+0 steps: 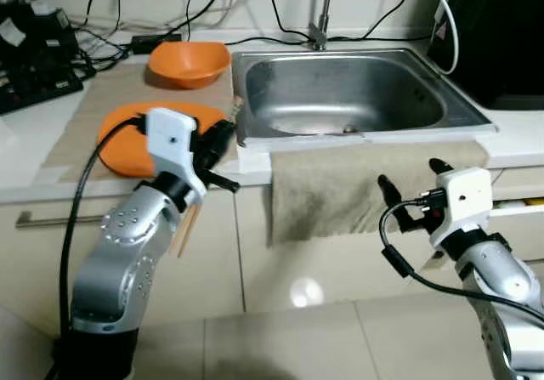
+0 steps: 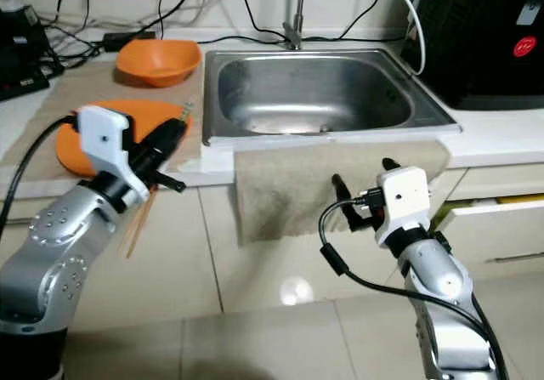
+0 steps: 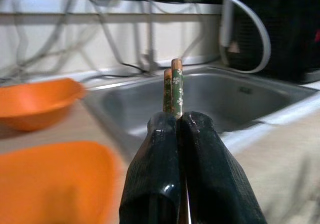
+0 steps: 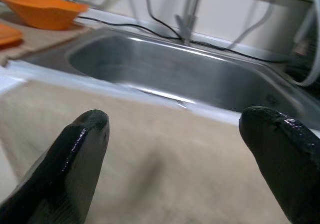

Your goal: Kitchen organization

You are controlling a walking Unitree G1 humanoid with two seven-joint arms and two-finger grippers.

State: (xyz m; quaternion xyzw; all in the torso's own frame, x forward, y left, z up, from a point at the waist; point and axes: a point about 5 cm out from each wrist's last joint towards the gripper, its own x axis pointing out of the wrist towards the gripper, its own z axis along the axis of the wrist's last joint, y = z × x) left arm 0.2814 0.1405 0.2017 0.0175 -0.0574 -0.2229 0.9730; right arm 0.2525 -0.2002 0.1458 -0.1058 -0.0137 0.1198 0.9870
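while the left gripper (image 3: 177, 129) pinches a pair of slim wooden chopsticks (image 3: 173, 86) with green flowered ends, it hovers just left of the steel sink (image 1: 340, 91), over the flat orange plate (image 1: 127, 146). the right gripper (image 4: 175, 159), glossy black fingers spread, faces the coarse beige cloth (image 1: 340, 184) draped over the sink's front edge.

Green chopsticks (image 3: 174, 86) w/ white flowers & orange tips showing btwn black fingers (image 3: 155, 174); orange bowl (image 1: 188, 61) & plate (image 1: 127, 142) sitting on beige cloth (image 1: 93, 112).
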